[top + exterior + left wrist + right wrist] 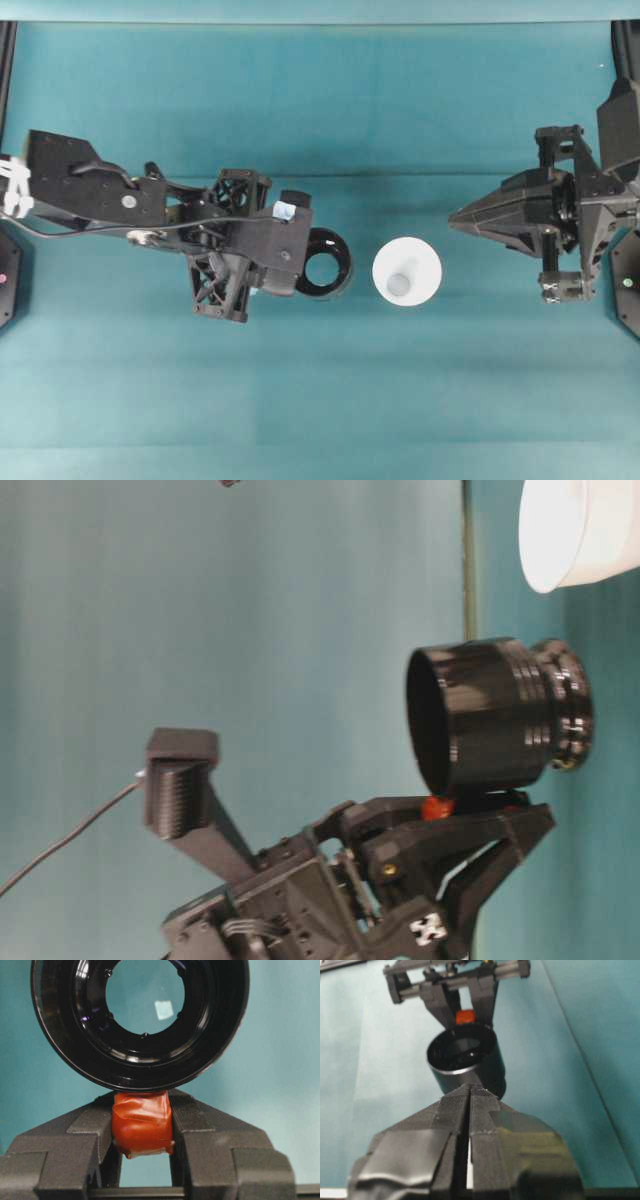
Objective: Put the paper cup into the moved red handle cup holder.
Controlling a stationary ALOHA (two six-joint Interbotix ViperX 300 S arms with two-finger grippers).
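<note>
Light, crushable cup (407, 271): take gently by rim; left claw (142, 1127) pinches holder (325, 264) handle, right claw (470, 1094) closed, empty.

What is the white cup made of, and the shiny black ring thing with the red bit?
The white cup looks like thin matte paper: plain, dull, no shine. The black holder looks like hard glossy plastic or coated metal; light glints off its walls. Its red handle seems wrapped in wrinkled, shiny tape.
</note>
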